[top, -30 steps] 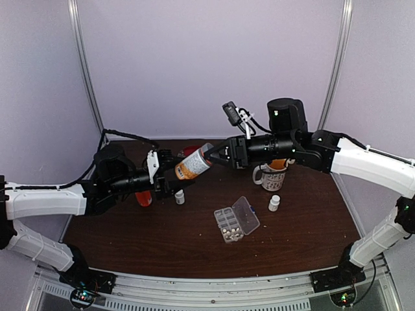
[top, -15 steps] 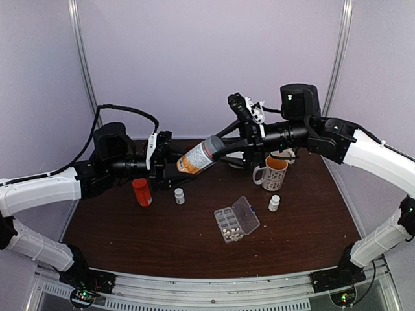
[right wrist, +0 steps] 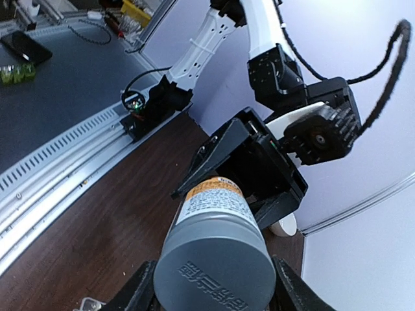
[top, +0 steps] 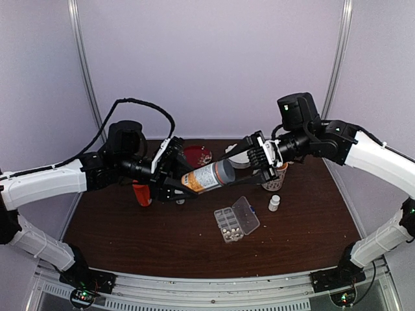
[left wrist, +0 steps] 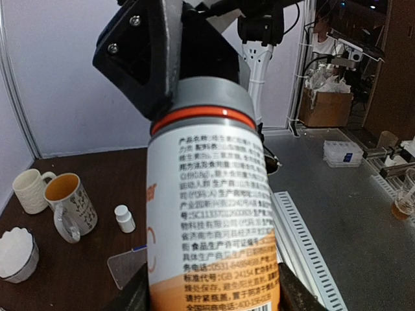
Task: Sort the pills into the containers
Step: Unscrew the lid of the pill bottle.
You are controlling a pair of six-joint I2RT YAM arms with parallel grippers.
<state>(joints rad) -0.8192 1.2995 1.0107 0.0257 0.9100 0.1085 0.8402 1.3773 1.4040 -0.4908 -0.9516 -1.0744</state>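
Matt grey plastic cap (right wrist: 214, 272), glossy paper-labelled bottle (left wrist: 214, 214), dark wood table (top: 162, 240), clear plastic organizer (top: 247, 217).

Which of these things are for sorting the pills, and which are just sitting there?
For the job: clear flat plastic organizer box; tiny whitish pills inside it; orange-labelled bottle with grey cap, held aloft.
Just lying about: small white bottle; patterned mug, orange inside; cream mug; red dish; red cylinder.

The bottle (left wrist: 214, 194) carries a label in Chinese print, with "GB 24154" legible.
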